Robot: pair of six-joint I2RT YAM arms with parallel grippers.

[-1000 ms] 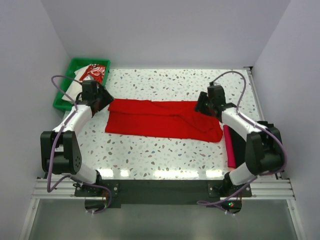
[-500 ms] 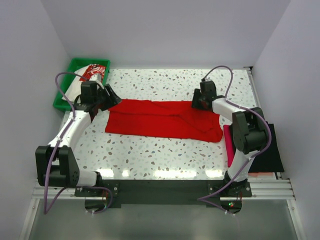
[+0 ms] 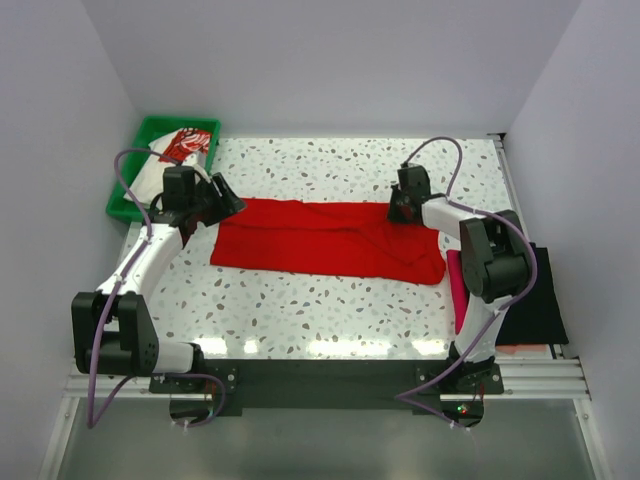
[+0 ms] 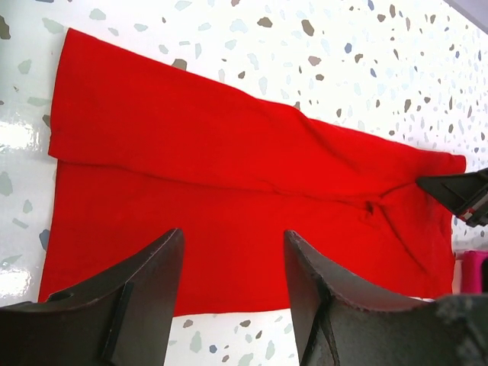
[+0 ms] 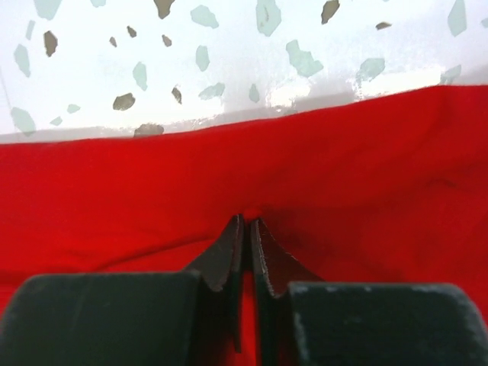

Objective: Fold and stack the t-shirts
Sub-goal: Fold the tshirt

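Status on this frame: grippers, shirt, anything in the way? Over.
Left gripper open, above left end of red t-shirt. Right gripper shut on the cloth in from its far edge, near the right end. Shirt lies in a long strip. Magenta t-shirt near its right end, not blocking.

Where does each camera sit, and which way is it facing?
Top external: above and behind the robot, looking down at the table; left arm and right arm show whole.
Left wrist: on the left arm, looking across the red t-shirt; open left claw at bottom.
Right wrist: low over the shirt's far edge; right claw shut on the cloth in from it.
Shared: left wrist also sees the right claw.
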